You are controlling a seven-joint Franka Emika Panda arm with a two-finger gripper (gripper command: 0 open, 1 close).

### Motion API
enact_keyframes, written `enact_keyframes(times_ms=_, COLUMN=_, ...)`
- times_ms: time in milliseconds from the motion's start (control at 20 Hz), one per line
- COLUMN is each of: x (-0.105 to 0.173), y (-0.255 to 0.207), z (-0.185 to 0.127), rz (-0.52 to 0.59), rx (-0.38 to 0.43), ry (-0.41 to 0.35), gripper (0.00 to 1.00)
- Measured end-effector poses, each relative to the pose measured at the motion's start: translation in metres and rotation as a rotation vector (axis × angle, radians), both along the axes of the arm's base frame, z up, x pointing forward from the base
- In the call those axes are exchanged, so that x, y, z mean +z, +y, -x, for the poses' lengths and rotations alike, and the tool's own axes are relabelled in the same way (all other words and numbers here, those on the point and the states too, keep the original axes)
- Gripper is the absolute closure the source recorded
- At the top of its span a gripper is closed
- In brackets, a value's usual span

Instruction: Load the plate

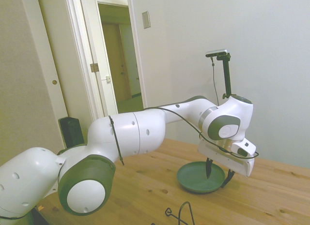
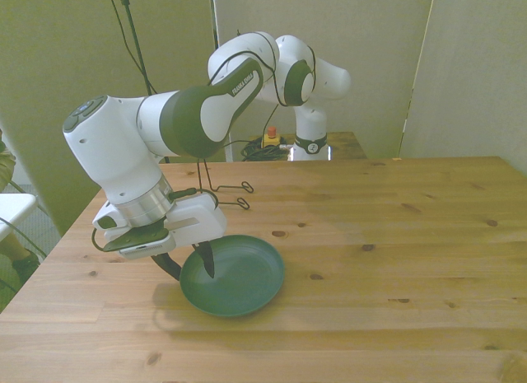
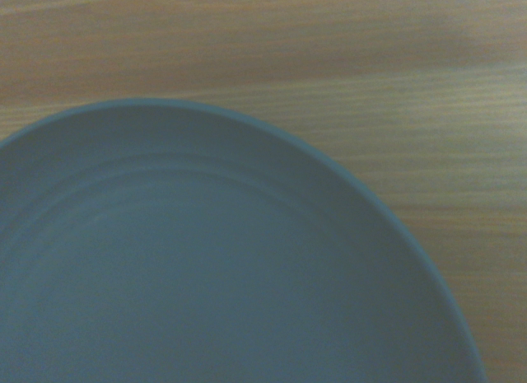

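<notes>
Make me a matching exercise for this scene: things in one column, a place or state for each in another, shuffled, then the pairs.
Things:
1. plate
2. gripper
3. table
4. door

Places or states:
A. pale wood, bearing the plate
B. open, fingers astride the plate's rim
C. ajar, behind the arm in the side view
D. dark green, empty, flat on the table

Pairs: 1-D, 2-B, 3-A, 4-C

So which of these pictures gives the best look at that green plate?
The front view: the whole plate shows on the table, apart from where the hand straddles its rim. The side view shows it smaller and flatter; the wrist view shows only part of it, blurred.
</notes>
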State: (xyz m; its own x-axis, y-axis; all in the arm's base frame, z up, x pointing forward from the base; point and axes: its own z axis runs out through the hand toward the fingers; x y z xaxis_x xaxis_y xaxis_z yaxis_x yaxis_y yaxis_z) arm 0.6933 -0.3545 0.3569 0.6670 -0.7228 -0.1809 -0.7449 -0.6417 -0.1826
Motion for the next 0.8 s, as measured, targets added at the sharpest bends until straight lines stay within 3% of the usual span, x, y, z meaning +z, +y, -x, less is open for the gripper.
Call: enact_keyframes(times_ms=800, x=0.001, y=-0.0017, z=-0.0014, rz=0.011, rx=0.007, ry=-0.008, gripper=1.0)
